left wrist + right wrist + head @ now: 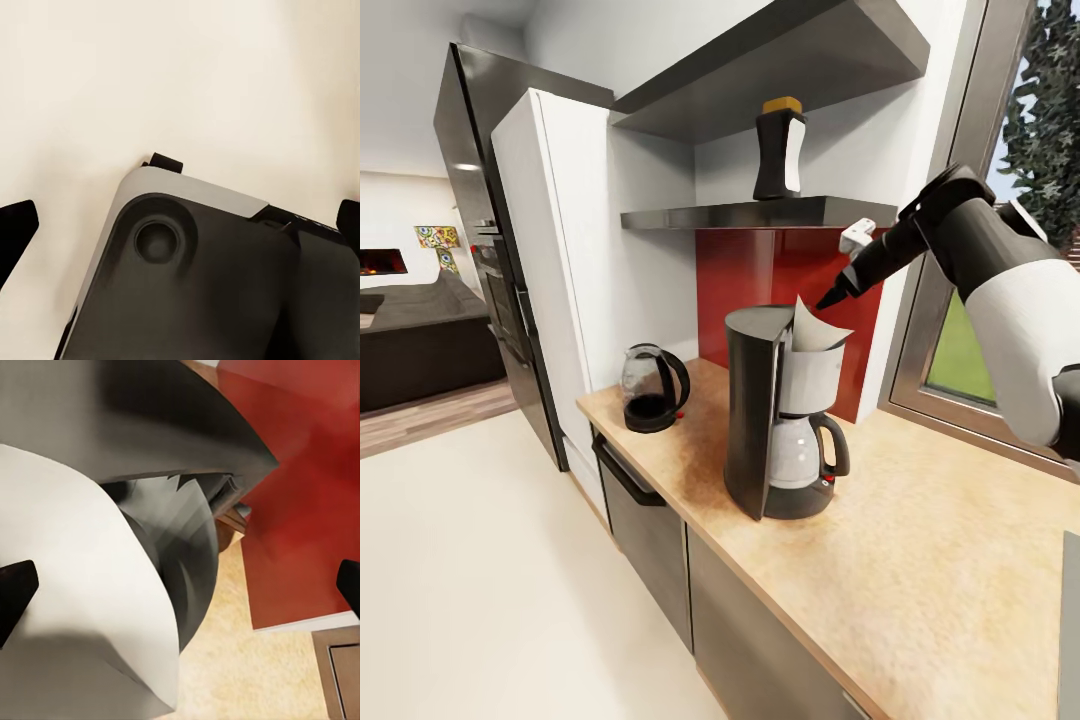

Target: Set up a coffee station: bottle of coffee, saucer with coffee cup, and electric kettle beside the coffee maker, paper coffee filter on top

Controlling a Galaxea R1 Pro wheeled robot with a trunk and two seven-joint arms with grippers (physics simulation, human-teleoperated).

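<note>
The black coffee maker (780,410) stands mid-counter, its glass pot in place. A white paper coffee filter (815,330) sits in its top, one corner sticking up. My right gripper (830,298) hovers just above and right of the filter. In the right wrist view its fingertips (15,592) are spread wide, open, with the filter (82,607) below and nothing gripped. The dark bottle of coffee (778,150) with a yellow cap stands on the lower shelf (760,214). The electric kettle (653,388) rests at the counter's left end. My left gripper (180,225) is open, over the floor.
A red backsplash (760,265) runs behind the coffee maker, with a window frame (920,380) to its right. A tall white cabinet (560,260) and a dark fridge stand left of the counter. The wooden countertop (940,520) stretches right. My own base (195,277) lies under the left gripper.
</note>
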